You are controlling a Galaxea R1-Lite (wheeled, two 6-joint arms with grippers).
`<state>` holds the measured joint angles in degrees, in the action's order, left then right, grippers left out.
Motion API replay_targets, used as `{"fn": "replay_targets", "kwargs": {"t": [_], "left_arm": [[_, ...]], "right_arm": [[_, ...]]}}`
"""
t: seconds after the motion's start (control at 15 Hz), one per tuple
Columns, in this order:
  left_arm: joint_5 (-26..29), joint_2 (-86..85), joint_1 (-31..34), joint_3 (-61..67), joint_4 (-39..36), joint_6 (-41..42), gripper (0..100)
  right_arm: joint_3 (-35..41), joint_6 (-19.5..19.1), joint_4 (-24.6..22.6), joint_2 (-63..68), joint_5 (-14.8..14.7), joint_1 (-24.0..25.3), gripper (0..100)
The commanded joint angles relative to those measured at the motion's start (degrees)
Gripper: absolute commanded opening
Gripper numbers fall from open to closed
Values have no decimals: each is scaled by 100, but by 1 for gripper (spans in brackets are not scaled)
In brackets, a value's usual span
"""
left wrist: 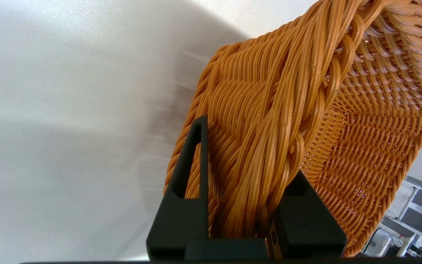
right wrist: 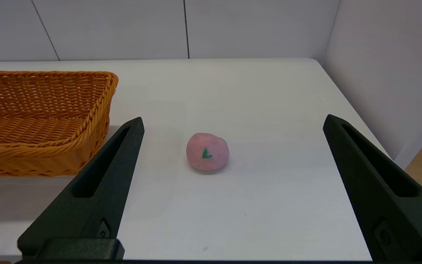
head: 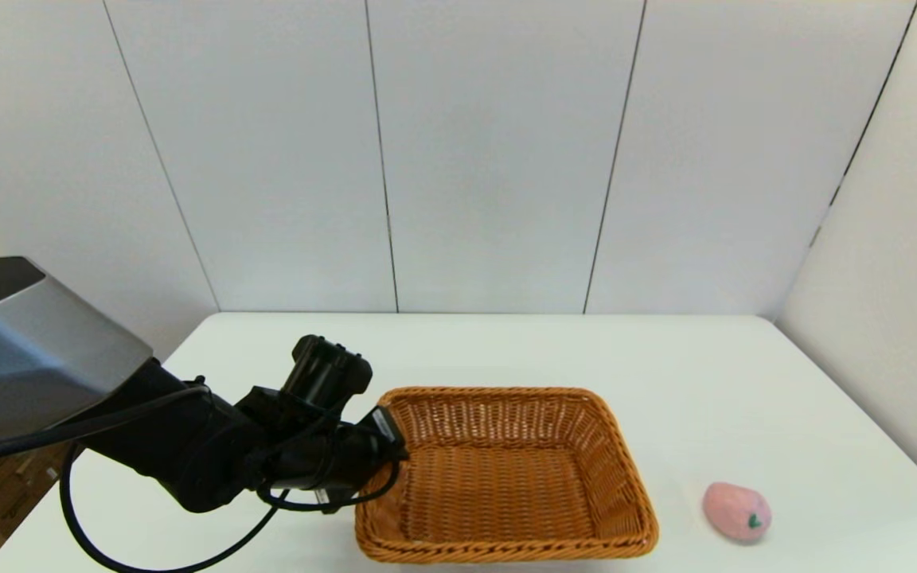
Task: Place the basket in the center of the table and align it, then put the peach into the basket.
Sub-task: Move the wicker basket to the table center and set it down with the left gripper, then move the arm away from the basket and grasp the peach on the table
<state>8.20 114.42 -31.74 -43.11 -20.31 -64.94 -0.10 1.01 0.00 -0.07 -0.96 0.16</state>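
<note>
Left gripper (left wrist: 245,205) clenched on the basket (head: 506,473) rim, braided edge between its fingers. Right gripper (right wrist: 233,187) jaws spread wide; peach (right wrist: 207,151) lies on the table (right wrist: 262,102) ahead, centred between them, untouched. No legible writing, only a green leaf mark.

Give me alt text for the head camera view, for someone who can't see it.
The left gripper clamps the left rim of an orange-brown wicker basket sitting near the front of a white table. A small pink peach lies on the table to the basket's right, apart from it. The right arm is out of this view.
</note>
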Motion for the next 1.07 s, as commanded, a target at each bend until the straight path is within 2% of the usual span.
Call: {"fn": "replay_targets", "kwargs": {"t": [0.07, 0.27, 0.33, 0.8, 1.07], "left_arm": [[-3, 1, 2, 13, -8, -36, 0], [-3, 28, -7, 22, -8, -10, 0], [-3, 36, -16, 22, 1, -1, 100], [-12, 1, 2, 65, -17, 8, 100], [6, -491, 441, 92, -8, 183, 100]], "right_arm": [[1, 4, 0, -1, 0, 2, 100], [1, 4, 0, -1, 0, 2, 100], [1, 4, 0, -1, 0, 2, 100], [1, 4, -9, -1, 0, 2, 100], [1, 4, 0, -1, 0, 2, 100]]}}
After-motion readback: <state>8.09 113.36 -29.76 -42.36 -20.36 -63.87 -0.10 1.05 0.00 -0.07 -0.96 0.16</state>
